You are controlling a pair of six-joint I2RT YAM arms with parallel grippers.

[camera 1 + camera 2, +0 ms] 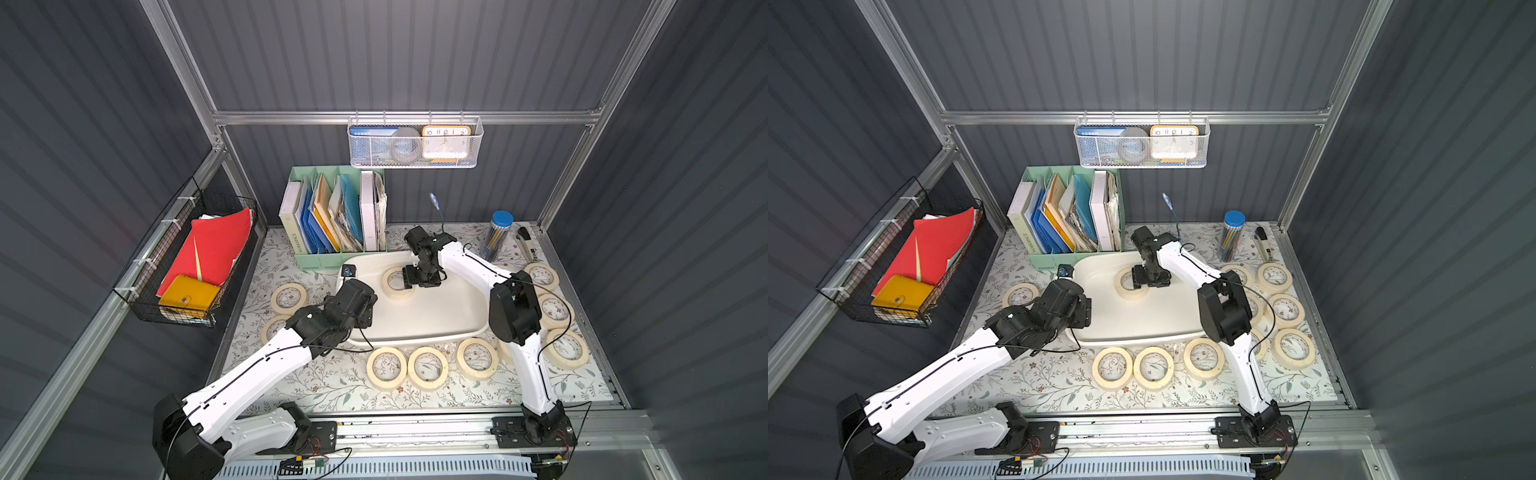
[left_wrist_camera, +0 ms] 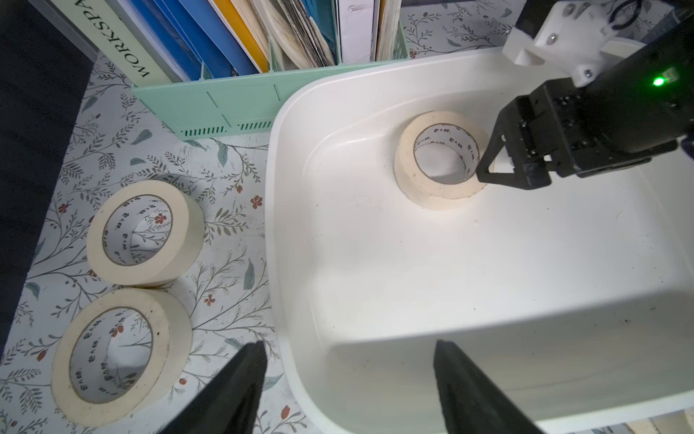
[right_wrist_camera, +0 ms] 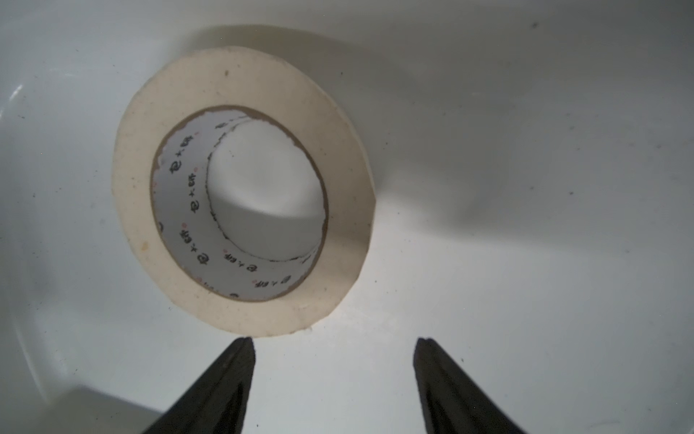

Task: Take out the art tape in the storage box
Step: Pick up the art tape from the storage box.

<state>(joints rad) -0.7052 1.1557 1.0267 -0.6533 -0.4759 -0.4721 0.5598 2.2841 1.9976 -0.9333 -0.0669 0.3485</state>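
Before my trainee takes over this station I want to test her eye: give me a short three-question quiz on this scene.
1. True or false: the storage box holds exactly one roll of art tape.
2. Pick one. The right gripper is: A) shut on the roll; B) jaws open, next to the roll, inside the box; C) shut, empty, outside the box.
3. Short answer: which container stands just behind the box?
Key: 1 true; 2 B; 3 the mint-green file organiser.
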